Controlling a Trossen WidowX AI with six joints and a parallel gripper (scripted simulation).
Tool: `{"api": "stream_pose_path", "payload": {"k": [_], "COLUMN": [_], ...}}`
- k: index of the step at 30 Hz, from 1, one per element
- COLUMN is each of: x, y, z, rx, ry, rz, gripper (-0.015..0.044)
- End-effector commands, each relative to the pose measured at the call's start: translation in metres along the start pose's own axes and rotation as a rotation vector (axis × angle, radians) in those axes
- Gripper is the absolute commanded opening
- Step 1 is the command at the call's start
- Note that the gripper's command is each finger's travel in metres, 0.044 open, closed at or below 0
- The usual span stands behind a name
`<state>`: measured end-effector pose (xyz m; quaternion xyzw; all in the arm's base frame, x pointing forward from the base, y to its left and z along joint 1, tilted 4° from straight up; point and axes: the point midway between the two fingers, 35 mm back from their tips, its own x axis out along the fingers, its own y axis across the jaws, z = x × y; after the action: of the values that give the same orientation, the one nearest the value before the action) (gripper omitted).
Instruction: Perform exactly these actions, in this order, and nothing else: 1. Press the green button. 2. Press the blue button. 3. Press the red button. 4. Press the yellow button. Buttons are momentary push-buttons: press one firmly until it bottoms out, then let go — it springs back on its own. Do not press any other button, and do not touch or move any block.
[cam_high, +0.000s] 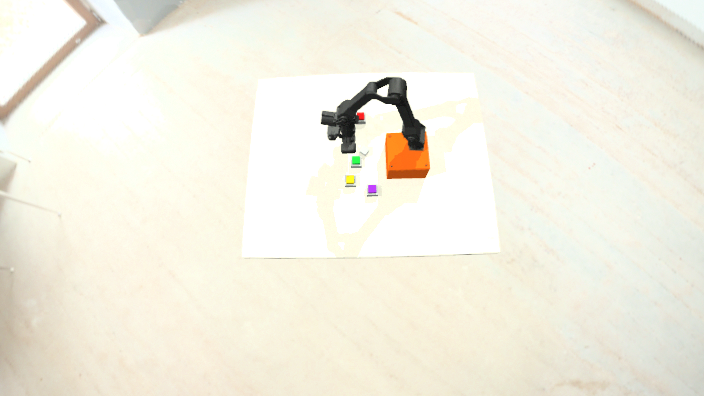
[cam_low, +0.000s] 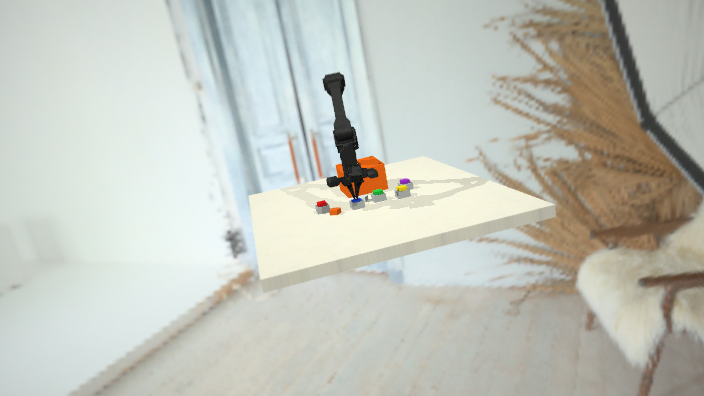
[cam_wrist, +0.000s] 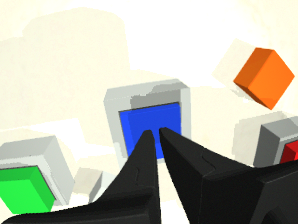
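Note:
My gripper (cam_low: 356, 198) (cam_wrist: 156, 131) is shut and empty, pointing down with its fingertips at the blue button (cam_low: 357, 204) (cam_wrist: 150, 118). The blue cap looks sunk nearly level with its grey housing in the wrist view; the top view has it hidden behind the gripper. The green button (cam_high: 356, 160) (cam_low: 378, 192) (cam_wrist: 25, 187) stands on one side of it. The red button (cam_high: 360, 116) (cam_low: 321, 203) (cam_wrist: 291, 152) stands on the other side, partly cut off in the wrist view. The yellow button (cam_high: 350, 179) (cam_low: 402, 188) is beyond the green one.
A purple button (cam_high: 372, 189) (cam_low: 404, 181) stands near the yellow one. A small orange block (cam_low: 335, 211) (cam_wrist: 265, 77) lies between red and blue. A small pale block (cam_high: 364, 152) lies between blue and green. The arm's base stands on a large orange box (cam_high: 400, 159) (cam_low: 378, 183).

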<state>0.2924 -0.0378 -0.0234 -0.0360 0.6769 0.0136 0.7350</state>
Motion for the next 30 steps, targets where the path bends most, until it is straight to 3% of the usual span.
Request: {"api": "stream_pose_path", "payload": {"k": [1,5,9,13,19,30], "x": [0.0,-0.031,-0.037,-0.092,-0.096,-0.096], "y": [0.001,0.0,0.0,0.0,-0.002,-0.124], "z": [0.0,0.0,0.0,0.001,0.0,-0.049], "rx": [-0.005,-0.005,-0.005,-0.005,-0.005,-0.006], "ry": [0.0,0.0,0.0,-0.001,0.0,0.004], "rz": [0.005,0.005,0.005,0.005,0.005,-0.005], "gripper": [0.002,0.002,0.002,0.002,0.002,0.002]}}
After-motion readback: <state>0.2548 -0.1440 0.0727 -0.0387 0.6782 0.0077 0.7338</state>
